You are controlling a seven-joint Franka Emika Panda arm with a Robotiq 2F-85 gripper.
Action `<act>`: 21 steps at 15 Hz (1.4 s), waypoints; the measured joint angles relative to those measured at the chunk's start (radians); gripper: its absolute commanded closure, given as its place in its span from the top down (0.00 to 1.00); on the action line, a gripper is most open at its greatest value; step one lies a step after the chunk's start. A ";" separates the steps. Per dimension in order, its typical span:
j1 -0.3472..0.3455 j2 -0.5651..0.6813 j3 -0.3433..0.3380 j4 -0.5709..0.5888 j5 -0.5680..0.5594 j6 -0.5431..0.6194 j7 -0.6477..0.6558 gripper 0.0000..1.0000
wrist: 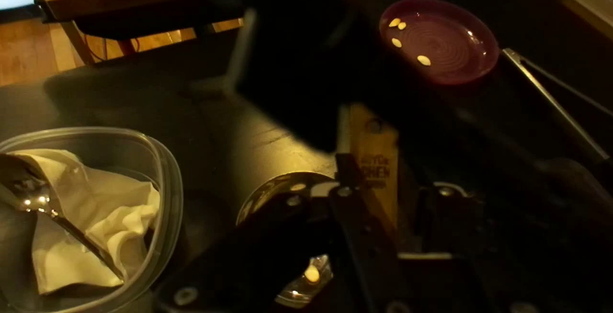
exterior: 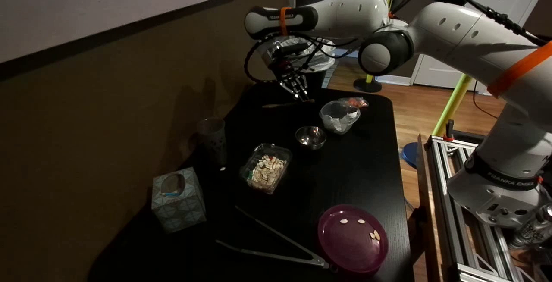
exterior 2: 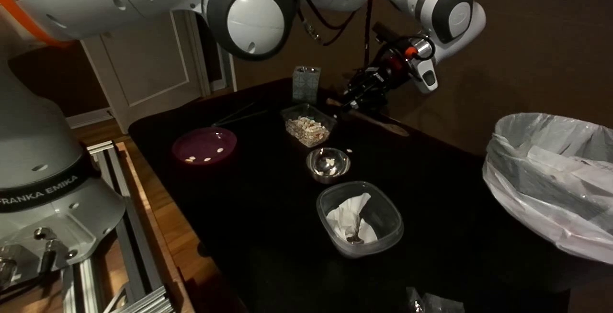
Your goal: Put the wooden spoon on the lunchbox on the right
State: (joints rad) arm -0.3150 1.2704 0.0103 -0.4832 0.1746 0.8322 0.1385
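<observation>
Gripper (exterior: 302, 98) — closed narrow on handle of wooden spoon (exterior 2: 368, 118).
Spoon: slim, light-brown wood, oval head, dark lettering on handle (wrist view); held apart fr. lunchbox (exterior 2: 383, 215).
Lunchbox: clear plastic tub, rounded-rect.; cont. crumpled white napkin (exterior 2: 347, 212) & shiny metal spoon (wrist: 43, 200).
Metal bowl (exterior 2: 316, 164): sm., round, polished, w/ few pale seeds (exterior 2: 330, 162).
Seed box (exterior: 280, 151): clear plastic, rect., w/ pile of flat pale seeds.
Plate (exterior: 351, 247): rd., purple, concentric rings, w/ 4 seeds.
Tongs (exterior: 280, 256): long, metal, arms splayed — hinge end beside plate.
Tissue box (exterior: 179, 206): triangle-patterned.
Table (exterior: 353, 161): black, grain showing nr. edge.
</observation>
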 measured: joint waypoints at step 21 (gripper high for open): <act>-0.048 -0.011 -0.063 -0.178 0.080 0.007 0.550 0.17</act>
State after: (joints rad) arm -0.3625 1.2598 -0.0531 -0.6610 0.2546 0.8395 0.6886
